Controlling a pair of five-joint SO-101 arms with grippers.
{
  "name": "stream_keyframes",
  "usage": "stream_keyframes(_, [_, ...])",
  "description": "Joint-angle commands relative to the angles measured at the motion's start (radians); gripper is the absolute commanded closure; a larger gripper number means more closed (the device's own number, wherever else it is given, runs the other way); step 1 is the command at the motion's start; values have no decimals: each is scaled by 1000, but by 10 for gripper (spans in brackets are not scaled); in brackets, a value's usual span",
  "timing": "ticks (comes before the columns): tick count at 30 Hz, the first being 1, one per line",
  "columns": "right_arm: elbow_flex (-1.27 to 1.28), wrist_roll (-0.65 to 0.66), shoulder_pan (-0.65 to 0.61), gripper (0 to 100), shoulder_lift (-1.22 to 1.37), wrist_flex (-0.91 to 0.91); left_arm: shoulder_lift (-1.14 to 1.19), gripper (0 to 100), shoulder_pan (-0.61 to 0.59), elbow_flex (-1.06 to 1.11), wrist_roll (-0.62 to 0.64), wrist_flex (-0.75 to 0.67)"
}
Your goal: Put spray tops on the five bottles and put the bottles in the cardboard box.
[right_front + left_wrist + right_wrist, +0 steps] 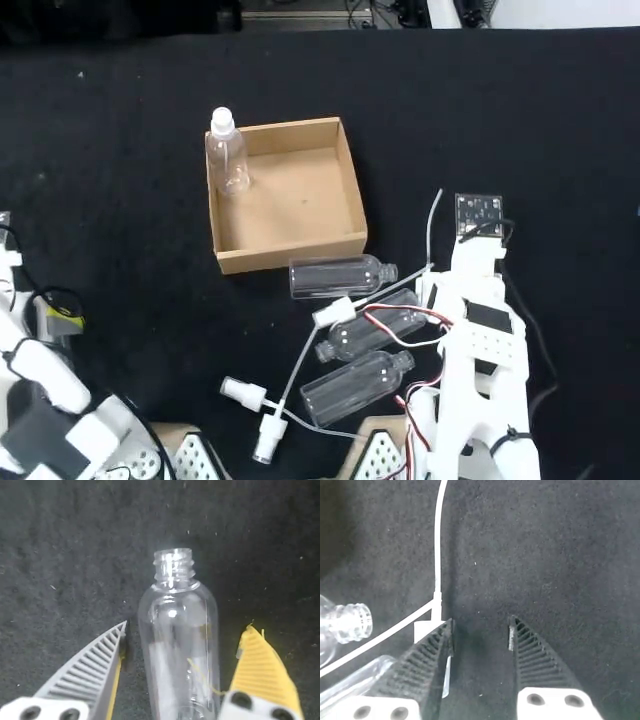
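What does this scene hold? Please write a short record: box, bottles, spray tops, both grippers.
Box: brown cardboard box, one clear plastic bottle with white spray top in a corner
Loose bottles: three clear topless bottles seen from above, lying on black cloth
Loose tops: white spray tops on cloth
Left gripper: open, astride a topless bottle
Right gripper: open, empty

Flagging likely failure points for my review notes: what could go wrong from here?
1. The uncapped bottle sits loose between the open left jaws; closing might squeeze it out sideways.
2. Thin tubes of the spray tops cross among the lying bottles, so lifting one could drag others.
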Motion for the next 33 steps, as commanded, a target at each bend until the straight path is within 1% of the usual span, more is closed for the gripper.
stream_keyframes(1, [-2,8,-17,843,-33,-23,34,683,-15,-58,3,-5])
stream_keyframes(10, [-1,8,-17,843,-33,-23,114,691,-13,-58,0,-3])
stream_keyframes(14, [-1,8,-17,843,-33,-23,114,805,-12,-50,0,-2])
stream_keyframes(18, [-1,8,-17,843,-33,-23,114,970,22,-38,9,0])
stream_keyframes(19, [-1,8,-17,843,-33,-23,112,975,36,-38,28,0])
stream_keyframes(21, [-1,8,-17,843,-33,-23,112,950,64,-51,103,23])
stream_keyframes(23, [-2,8,-17,843,-33,-21,112,970,99,-87,164,78])
stream_keyframes(25, [-18,8,-17,843,-35,-15,112,970,117,-136,193,150])
stream_keyframes(27, [-85,43,-15,843,-48,74,112,970,104,-186,196,206])
stream_keyframes(30, [-248,158,-41,843,-114,321,112,970,33,-240,192,238])
stream_keyframes(33, [-414,253,-152,842,-199,551,121,970,-38,-266,183,236])
